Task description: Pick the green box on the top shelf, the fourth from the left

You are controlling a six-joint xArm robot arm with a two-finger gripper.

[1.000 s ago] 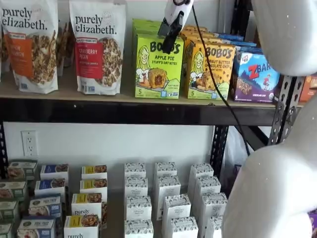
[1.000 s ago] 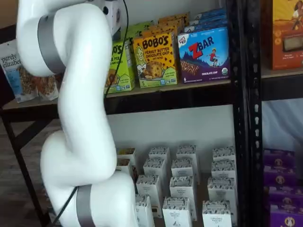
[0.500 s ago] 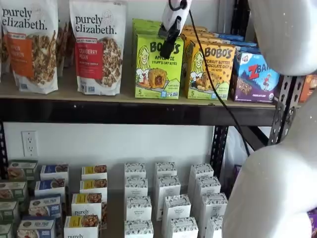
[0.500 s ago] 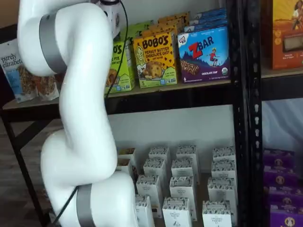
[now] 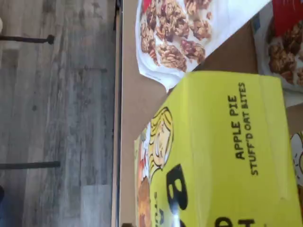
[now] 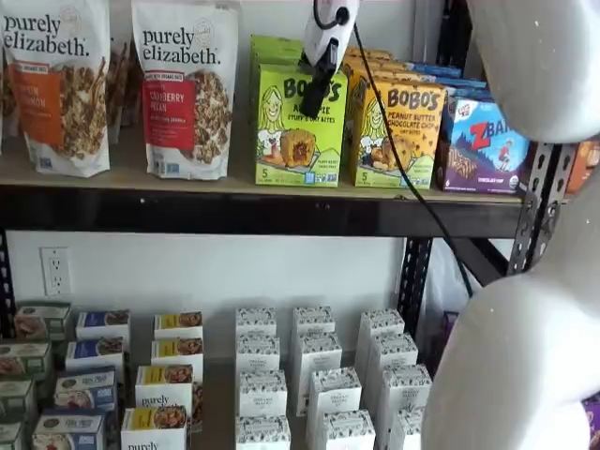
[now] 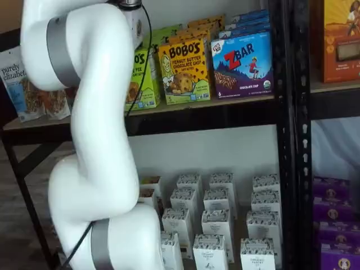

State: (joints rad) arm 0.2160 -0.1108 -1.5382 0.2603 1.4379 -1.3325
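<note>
In the wrist view we look down on the green box point(image 5: 227, 156), standing on the top shelf point(image 5: 137, 94) beside a granola bag point(image 5: 184, 33). In a shelf view the fingers point(image 6: 317, 92) hang before its front — seen side-on, so we cannot tell their gap.

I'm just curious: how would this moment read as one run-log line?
phase: approach | target: green box on top shelf | end effector: in front of box, holding nothing

Arm point(image 7: 101, 129): glossy white, rounded tubular links, with grey bands at the joints. Hand point(image 6: 317, 94): white body point(image 6: 323, 33) ending in black fingers. Cable point(image 6: 403, 169): thin, black, trailing from the hand.
</note>
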